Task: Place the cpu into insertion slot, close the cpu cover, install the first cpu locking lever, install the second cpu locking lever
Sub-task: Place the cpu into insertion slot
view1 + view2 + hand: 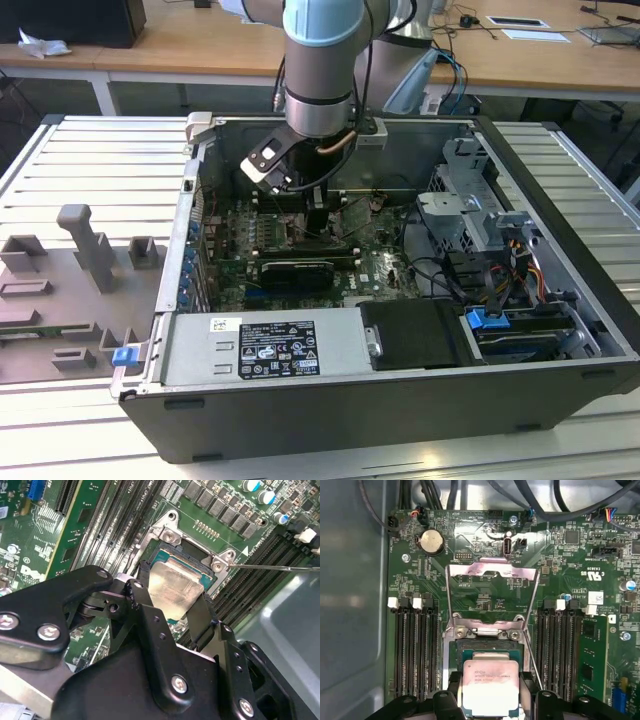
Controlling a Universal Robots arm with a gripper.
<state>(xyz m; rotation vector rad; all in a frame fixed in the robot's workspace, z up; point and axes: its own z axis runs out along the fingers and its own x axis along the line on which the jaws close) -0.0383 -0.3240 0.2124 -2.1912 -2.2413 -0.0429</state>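
One arm carries one gripper (318,215), lowered into one open computer case (300,420) that lies on its side on the slatted desk (90,150). In both wrist views the two fingers (201,617) are closed against opposite edges of the one cpu (172,582), pinching it with its pale metal face toward the cameras. The cpu (491,692) is held directly over the insertion slot (490,647), covering the part of the slot nearest the gripper (491,682); contact between chip and slot cannot be determined. The remainder of the slot is exposed, showing a dark square recess inside a silvery rim with two screws along one edge. The one cpu cover (492,570) is swung open and lies back beyond the slot, on the side away from the fingers, with the green circuit board (560,555) visible through its cut-out centre. One thin metal lever rod (270,567) runs outward from a corner of the slot rim. Two banks of long black memory slots (417,650) flank the insertion slot, one bank on each side. One round coin cell (431,541) sits on the board beyond the cover. On the desk at the exterior view's left, just beside the case, stands one grey fixture (85,250).
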